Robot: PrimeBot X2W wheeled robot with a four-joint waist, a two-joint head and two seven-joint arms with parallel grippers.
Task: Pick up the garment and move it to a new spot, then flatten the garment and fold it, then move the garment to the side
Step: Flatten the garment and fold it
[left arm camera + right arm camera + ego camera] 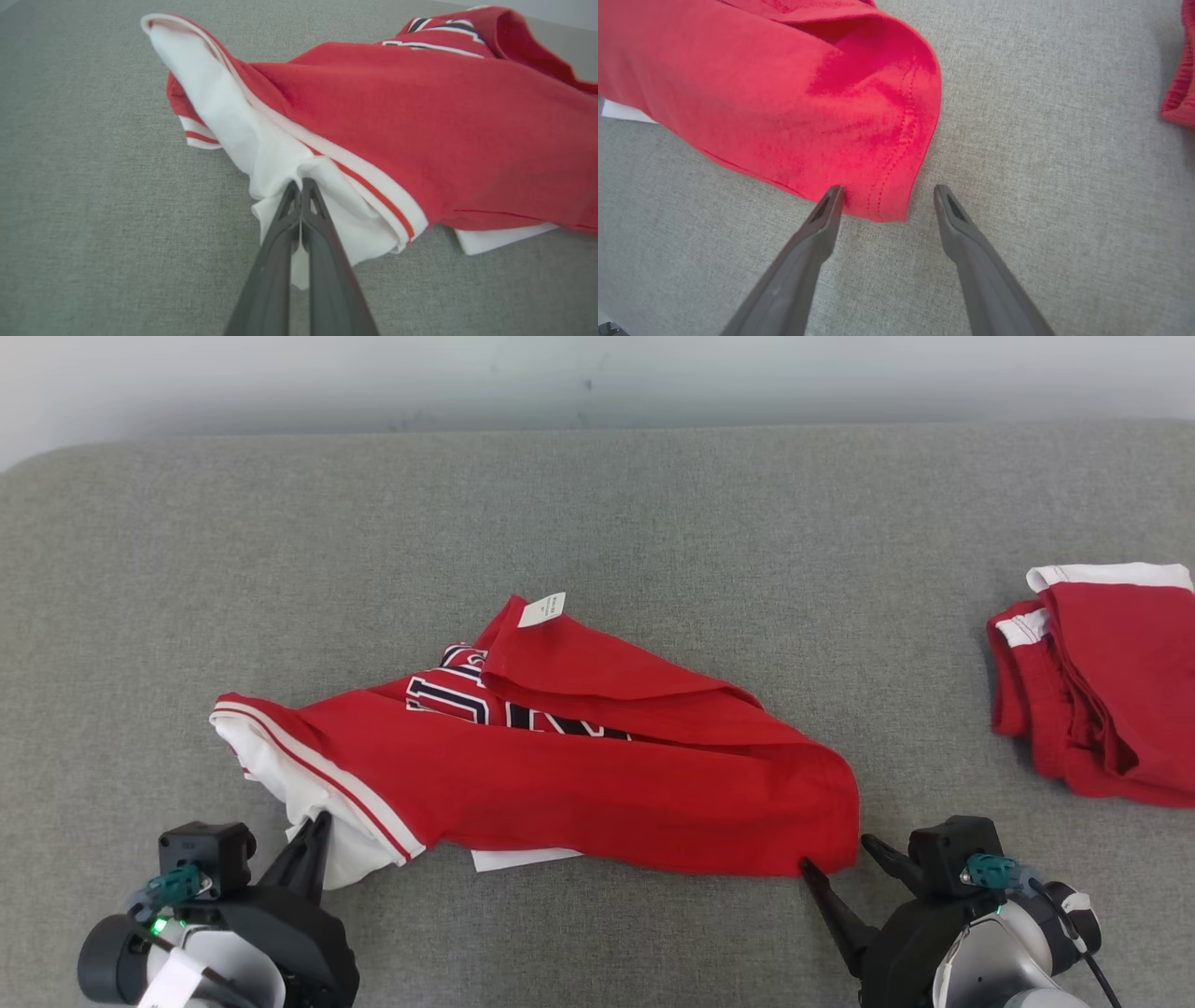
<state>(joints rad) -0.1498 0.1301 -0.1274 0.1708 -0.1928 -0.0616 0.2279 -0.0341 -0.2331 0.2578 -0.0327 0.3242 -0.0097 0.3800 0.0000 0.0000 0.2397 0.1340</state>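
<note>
Flattening seems underway: the left tool (300, 184) clenches white cloth of the garment (560, 784) at its tips. The right tool (887, 192) gapes released, red hem corner between its fingers. Next: pinch, pull apart.

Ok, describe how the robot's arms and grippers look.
Left gripper and right gripper each have two long, tapering dark-grey fingers on a black body, with a black box and teal fitting. Forearms are pale grey; a black cable runs along the right one.
</note>
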